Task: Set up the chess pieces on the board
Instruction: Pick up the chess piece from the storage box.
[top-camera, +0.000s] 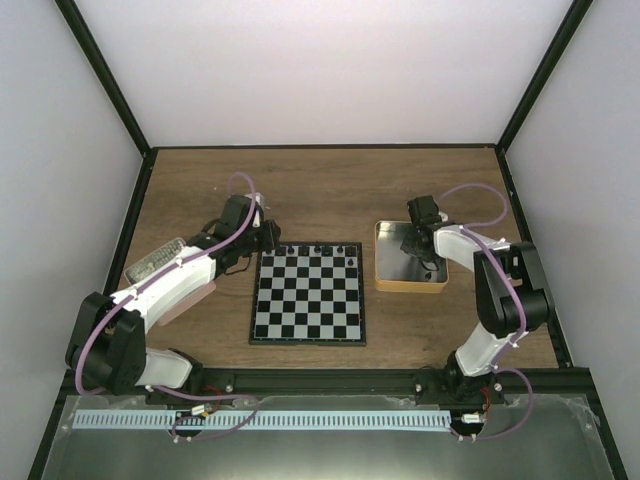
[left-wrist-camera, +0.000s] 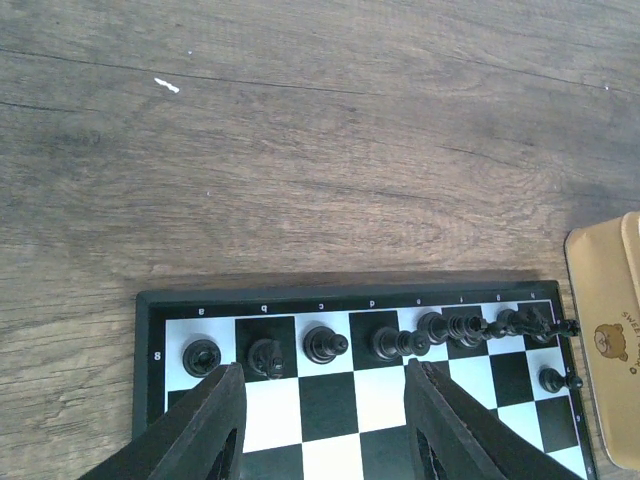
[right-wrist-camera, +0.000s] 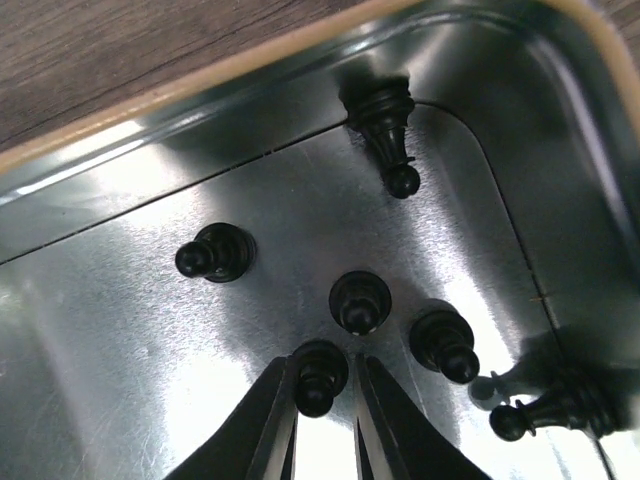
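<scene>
right gripper (right-wrist-camera: 322, 360) jaws pinch a pawn (right-wrist-camera: 318, 382), left gripper (left-wrist-camera: 322, 370) jaws spread; lifting may topple the neighbour pawn (right-wrist-camera: 358, 300) at 1 o'clock.

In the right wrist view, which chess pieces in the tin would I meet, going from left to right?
left pawn → bottom pawn → right pawn → lying piece at lower right. I leave out the centre pawn and the top piece.
</scene>
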